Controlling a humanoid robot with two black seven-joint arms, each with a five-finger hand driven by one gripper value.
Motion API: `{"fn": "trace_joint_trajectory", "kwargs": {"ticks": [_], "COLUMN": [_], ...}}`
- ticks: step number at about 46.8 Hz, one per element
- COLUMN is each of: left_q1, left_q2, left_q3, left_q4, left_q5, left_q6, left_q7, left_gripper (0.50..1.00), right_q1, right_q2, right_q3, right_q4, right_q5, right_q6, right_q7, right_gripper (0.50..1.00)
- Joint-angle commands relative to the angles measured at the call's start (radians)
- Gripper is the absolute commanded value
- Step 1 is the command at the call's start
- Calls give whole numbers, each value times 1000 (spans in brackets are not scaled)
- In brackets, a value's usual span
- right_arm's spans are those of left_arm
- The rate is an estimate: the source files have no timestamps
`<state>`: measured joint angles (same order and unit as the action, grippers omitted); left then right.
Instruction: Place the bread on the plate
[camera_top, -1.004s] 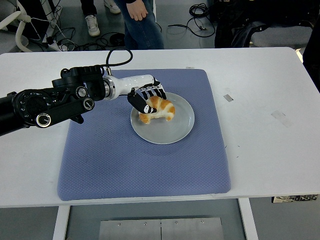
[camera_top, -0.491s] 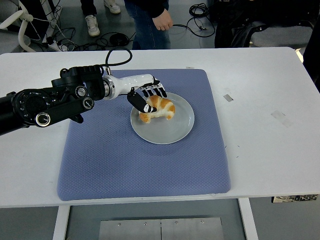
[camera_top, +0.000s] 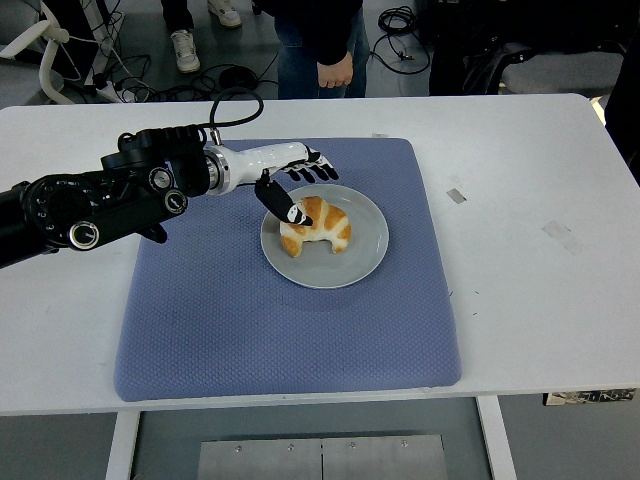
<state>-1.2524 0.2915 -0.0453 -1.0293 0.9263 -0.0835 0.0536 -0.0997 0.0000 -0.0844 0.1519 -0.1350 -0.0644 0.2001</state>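
Note:
A golden croissant-shaped bread (camera_top: 318, 229) lies on the grey plate (camera_top: 362, 255), toward its left side. My left hand (camera_top: 298, 184) hovers at the plate's upper left rim with its fingers spread and raised off the bread. Its black thumb still points down beside the bread's left end; whether it touches is unclear. The left arm reaches in from the left edge. My right arm does not appear.
The plate rests on a blue mat (camera_top: 250, 320) covering the middle of the white table (camera_top: 530, 300). Bits of tape (camera_top: 456, 194) lie on the table to the right. A person (camera_top: 320, 40) stands beyond the far edge, near cables on the floor.
My left hand's fingers have lifted up and away from the bread, letting it go; the bread has settled onto the plate. The person at the top has stepped to the right.

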Motion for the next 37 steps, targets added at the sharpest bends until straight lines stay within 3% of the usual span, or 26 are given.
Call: {"fn": "trace_joint_trajectory", "kwargs": {"ticks": [1,16,23,37], "left_q1": [-5,-4,2,45], "left_q2": [11,190,248,275], "left_q3": [-25,-116,-149,-251], "left_q4": [0,0,0,3], "left_q5": [-43,-207,-285,-414], "left_q6": [1,-10,-27,-38], "left_q7": [0,-3,-43,-64], "left_gripper": [846,845,846,846], "right_q1": [0,0,0,0], "right_q2": [0,0,0,0], "right_q3": [0,0,0,0], "right_q4": [0,0,0,0], "right_q5": [0,0,0,0], "right_q6": [0,0,0,0], "right_q7": [1,-1,-1,1], "right_gripper": [1000,1000,1000,1000]}}
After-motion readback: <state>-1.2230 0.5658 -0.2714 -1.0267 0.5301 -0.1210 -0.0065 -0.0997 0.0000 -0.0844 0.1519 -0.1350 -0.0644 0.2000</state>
